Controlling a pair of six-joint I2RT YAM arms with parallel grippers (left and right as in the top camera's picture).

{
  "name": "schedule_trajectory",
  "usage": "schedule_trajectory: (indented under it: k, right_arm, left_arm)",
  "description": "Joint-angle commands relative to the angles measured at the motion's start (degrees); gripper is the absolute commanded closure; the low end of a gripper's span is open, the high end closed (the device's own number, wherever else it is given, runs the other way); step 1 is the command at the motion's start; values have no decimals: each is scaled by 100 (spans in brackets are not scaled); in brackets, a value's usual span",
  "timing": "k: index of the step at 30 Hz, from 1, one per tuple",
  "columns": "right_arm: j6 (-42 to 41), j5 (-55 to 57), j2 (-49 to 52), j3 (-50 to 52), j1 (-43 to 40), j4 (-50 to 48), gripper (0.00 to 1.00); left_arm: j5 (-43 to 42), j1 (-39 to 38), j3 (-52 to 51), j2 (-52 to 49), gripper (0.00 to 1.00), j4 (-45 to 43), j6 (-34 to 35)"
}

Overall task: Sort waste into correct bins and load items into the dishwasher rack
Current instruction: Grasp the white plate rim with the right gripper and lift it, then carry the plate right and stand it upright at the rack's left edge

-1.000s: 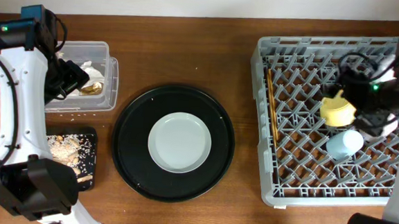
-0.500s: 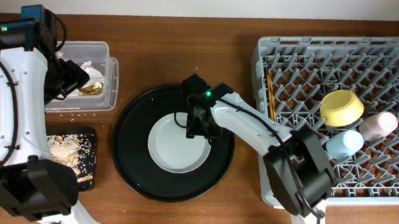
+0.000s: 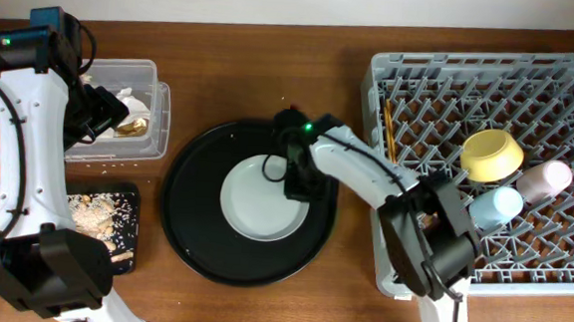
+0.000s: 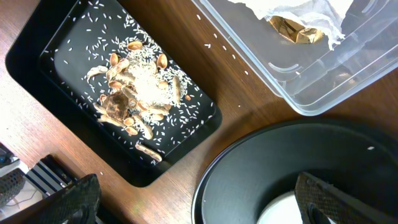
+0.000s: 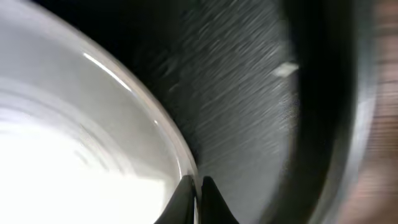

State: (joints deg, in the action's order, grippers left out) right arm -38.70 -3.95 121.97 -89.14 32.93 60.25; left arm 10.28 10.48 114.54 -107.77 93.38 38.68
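The pale grey-white plate (image 3: 254, 204) lies in the large round black tray (image 3: 193, 225). My right gripper (image 3: 297, 180) is shut on the plate's right rim; in the right wrist view the thin rim of the plate (image 5: 74, 143) sits pinched in the gripper (image 5: 198, 200). My left gripper (image 3: 100, 118) hangs open over the clear tub (image 3: 154, 138), its fingers (image 4: 68, 202) spread wide with nothing between them. The tub holds white tissue (image 4: 298, 12) and a gold wrapper (image 4: 292, 28). Food scraps (image 4: 134, 93) lie in the shallow black tray (image 3: 103, 225).
The grey dishwasher rack (image 3: 400, 273) at the right holds a yellow bowl (image 3: 492, 154), a pink cup (image 3: 545, 180), a light-blue cup (image 3: 494, 206) and chopsticks (image 3: 388, 137) along its left side. A few crumbs dot the wooden table (image 3: 273, 70).
My right arm swung from the rack to the round tray and its gripper shut on the plate's rim; the plate shifted slightly right. The left arm has not moved.
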Motion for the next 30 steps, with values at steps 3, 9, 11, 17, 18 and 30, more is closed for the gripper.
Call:
schedule_trajectory:
  k: [3,9,11,17,18,30]
  right_arm:
    - [605,-306,-953,20,-761,184,96]
    - [822,1790,-3694,13,-1650,623,96]
    - [570,2490,-3799,15,-2079,761,96]
    - [-798,4404,-3257,22,-2470,787,96]
    - [-857,4631,-3038,22,-2470,774,96]
    - [-850,5265,-2505,22,-1757,529,96]
  left_arm:
    - [2,24,68,162,1,-7,55]
    - [2,24,68,162,1,-9,55]
    - [0,24,68,162,1,-7,55]
    - [2,24,68,162,1,-7,55]
    - [2,24,68,162,1,-9,55]
    - [2,24,68,162,1,-9,55]
